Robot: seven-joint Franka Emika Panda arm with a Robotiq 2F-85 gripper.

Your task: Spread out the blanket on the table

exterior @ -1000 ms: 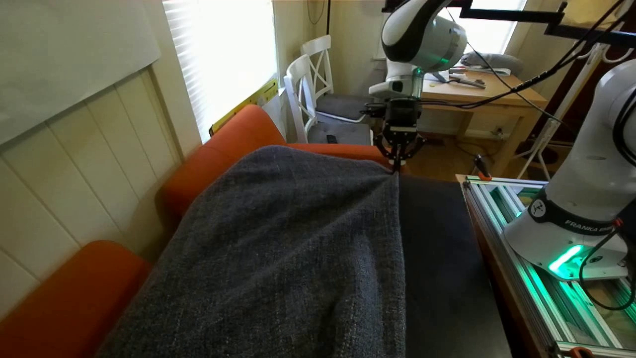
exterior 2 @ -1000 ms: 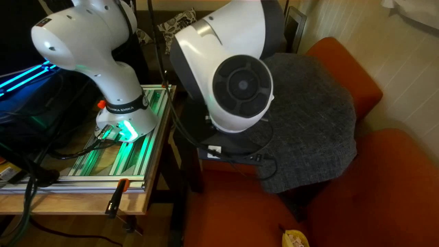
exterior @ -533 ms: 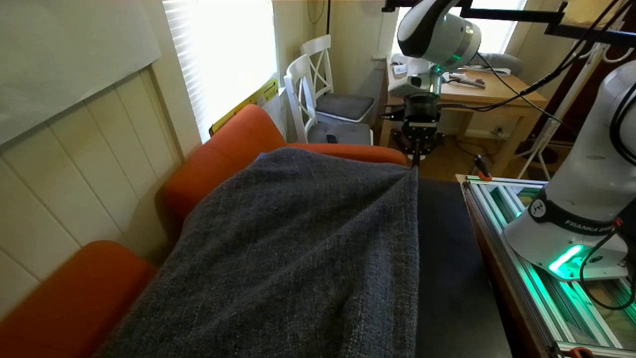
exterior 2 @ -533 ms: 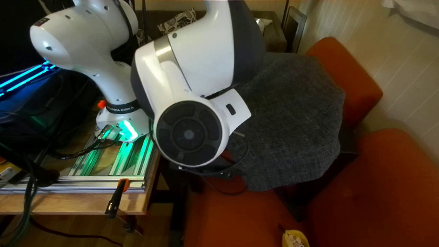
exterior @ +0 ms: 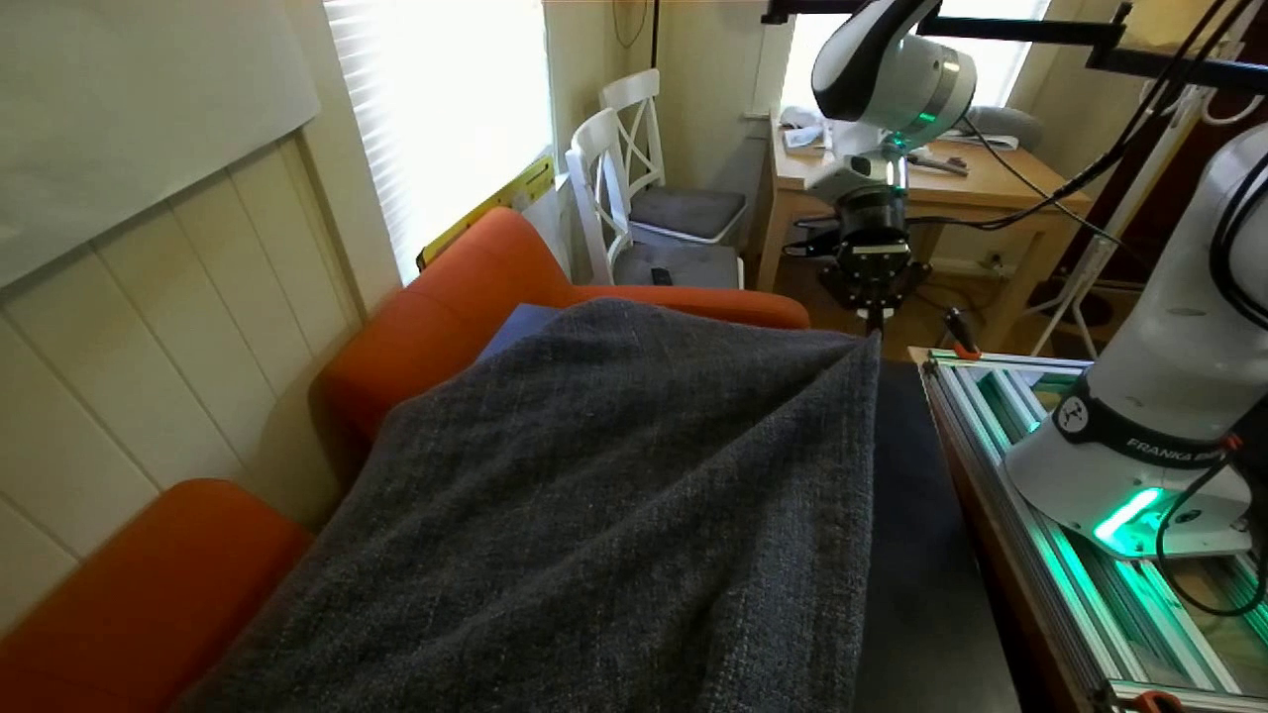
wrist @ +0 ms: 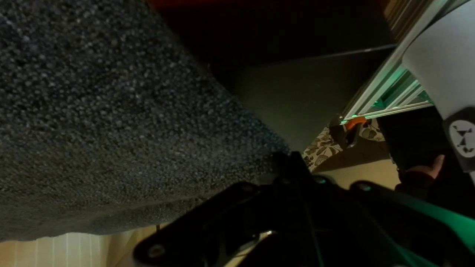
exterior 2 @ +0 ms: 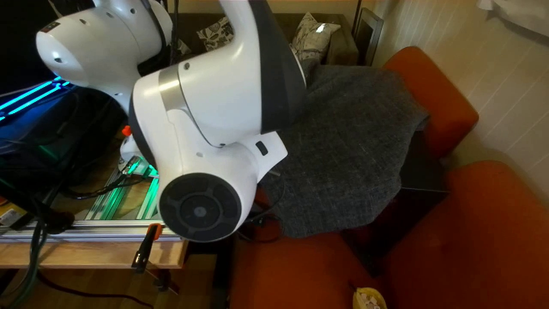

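Observation:
The blanket (exterior: 594,495), dark grey and heathered, covers most of the table, with diagonal folds running toward one raised corner. It also shows in an exterior view (exterior 2: 343,150) and fills the left of the wrist view (wrist: 111,129). My gripper (exterior: 874,322) is shut on that corner and holds it up near the table's robot-side edge. In the wrist view the fingertips (wrist: 289,157) pinch the cloth's tip. The table (exterior: 926,564) shows as a dark bare strip beside the robot and as a bare corner (exterior 2: 422,167). The arm hides the gripper in that exterior view.
An orange couch (exterior: 475,287) borders the table; its seat also shows in an exterior view (exterior 2: 484,231). The robot base (exterior: 1139,475) stands on a metal frame with clamps. A wooden desk (exterior: 991,183) and white chairs stand behind. A yellow bowl (exterior 2: 369,298) sits low.
My gripper has moved toward the robot base, pulling the blanket corner along. The bare strip beside the robot has narrowed. A bare table corner on the couch side has become uncovered.

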